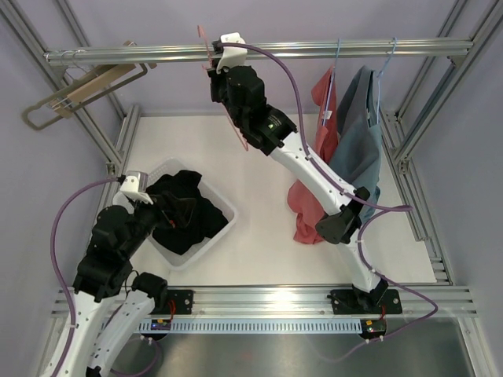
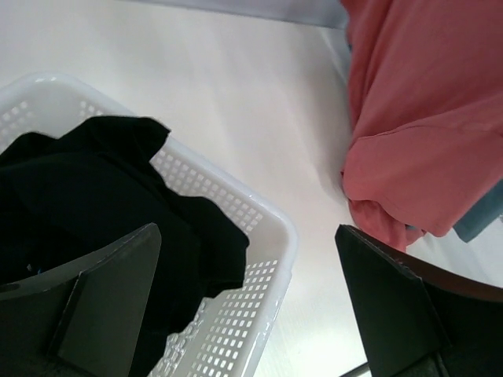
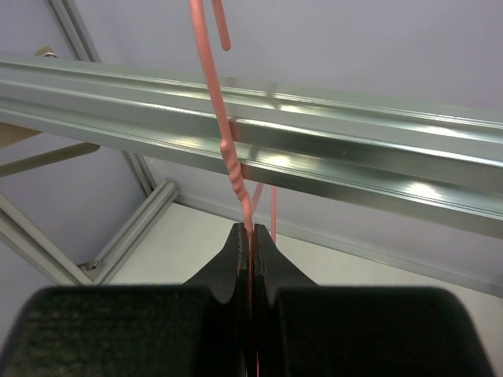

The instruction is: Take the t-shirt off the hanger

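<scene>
**Jaws.** The right gripper (image 3: 251, 236) is clenched on the neck of the pink hanger (image 3: 236, 177), just below its twisted stem. The left gripper (image 2: 247, 236) is released, its jaws spread wide with nothing between them.

**Task item.** The black t-shirt (image 2: 78, 188) lies heaped in the white basket (image 2: 267, 220), at about 8 o'clock on the bench (image 1: 251, 188). One fold is draped toward the rim. The pink hanger carries no cloth that I can see, so the shirt is judged off it.

**Reasons for placement.**
- The right arm reaches to 12 o'clock, with the hanger's hook level with the aluminium rail (image 3: 354, 157). This is most likely to hang it there or take it off.
- The pinch grip on the neck keeps the thin wire from swinging.
- The left gripper hangs directly above the basket, which fits a drop made into it.

**Edges and clearance.**
- The hook tip sits at the rail's near face. Whether it is over the rail cannot be told.
- At 10 o'clock a wooden hanger (image 1: 82, 90) occupies the rail, well apart from the pink one.
- At 2 o'clock a red shirt (image 2: 416, 118) and a blue-grey shirt (image 1: 361, 133) hang close together. The red one trails onto the bench beside the right arm's elbow, where it could snag if that arm retracts.
- Open bench lies between the basket and the red shirt, giving the left arm room to withdraw.
</scene>
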`<state>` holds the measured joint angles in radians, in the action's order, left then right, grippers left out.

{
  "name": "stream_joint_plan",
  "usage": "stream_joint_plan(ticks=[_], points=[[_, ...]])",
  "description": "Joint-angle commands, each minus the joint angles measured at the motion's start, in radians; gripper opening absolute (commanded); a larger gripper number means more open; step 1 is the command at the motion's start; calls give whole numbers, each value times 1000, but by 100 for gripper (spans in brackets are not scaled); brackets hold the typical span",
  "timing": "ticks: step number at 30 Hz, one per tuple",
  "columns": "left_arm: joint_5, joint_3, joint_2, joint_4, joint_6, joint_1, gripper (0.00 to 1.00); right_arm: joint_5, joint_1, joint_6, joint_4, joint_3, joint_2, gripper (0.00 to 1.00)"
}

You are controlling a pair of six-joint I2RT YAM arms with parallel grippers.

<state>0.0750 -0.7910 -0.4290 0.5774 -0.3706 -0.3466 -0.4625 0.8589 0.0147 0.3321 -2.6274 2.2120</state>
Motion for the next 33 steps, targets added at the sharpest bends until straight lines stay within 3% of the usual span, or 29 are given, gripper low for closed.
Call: stream_joint_plan(ticks=[1,17,19,20,23,27,30,33], points=[[112,51,59,-143,27,1,99,-54,-12,-8,-80,-2,38,0],[120,87,70,-166,1,0,99,-150,-3,-130,-106,148,3,0],[123,88,70,-166,-2,1,99,-139,-1,-143,-137,219,-24,7],[121,87,70,-166,-1,1,99,-116,-1,-147,-140,251,-53,22],[115,87,76,-166,2,1,99,-58,-1,-162,-91,283,-119,45],[117,81,69,-168,6,1,99,25,-1,-185,-32,414,-270,62],[127,76,62,-169,10,1,99,77,-3,-173,-1,550,-415,67],[141,72,53,-168,9,0,99,97,-14,-157,59,661,-547,62]])
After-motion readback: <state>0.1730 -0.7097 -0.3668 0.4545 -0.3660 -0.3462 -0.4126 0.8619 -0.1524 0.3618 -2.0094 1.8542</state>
